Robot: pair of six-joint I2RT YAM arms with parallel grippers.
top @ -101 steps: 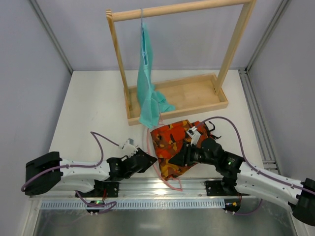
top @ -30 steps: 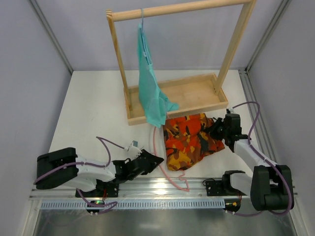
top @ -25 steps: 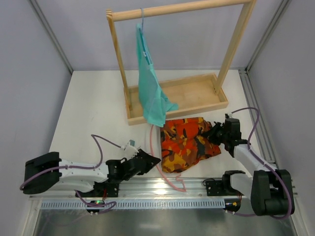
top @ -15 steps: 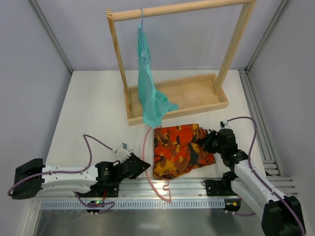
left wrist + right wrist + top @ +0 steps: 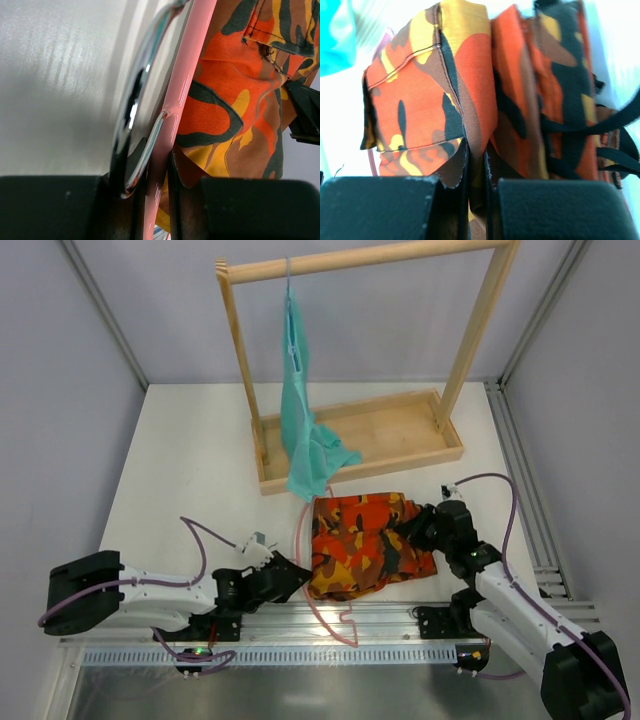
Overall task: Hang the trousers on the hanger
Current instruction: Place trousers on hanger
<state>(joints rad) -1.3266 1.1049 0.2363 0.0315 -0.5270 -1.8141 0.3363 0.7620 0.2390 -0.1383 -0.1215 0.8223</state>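
The left tool [image 5: 283, 576] gripped the pink hanger [image 5: 190, 65] near the counter's [image 5: 190, 470] front edge. Beside it, touching the hanger, the trousers [image 5: 362, 545] lay bunched, a fold clamped in the right tool [image 5: 425, 530].

Nothing readable is showing in any view: no lettering, label, brand or number is appearing on the trousers [image 5: 365, 540], the hanger [image 5: 186, 82], the wooden rack [image 5: 360, 260] or the tabletop [image 5: 190, 470].
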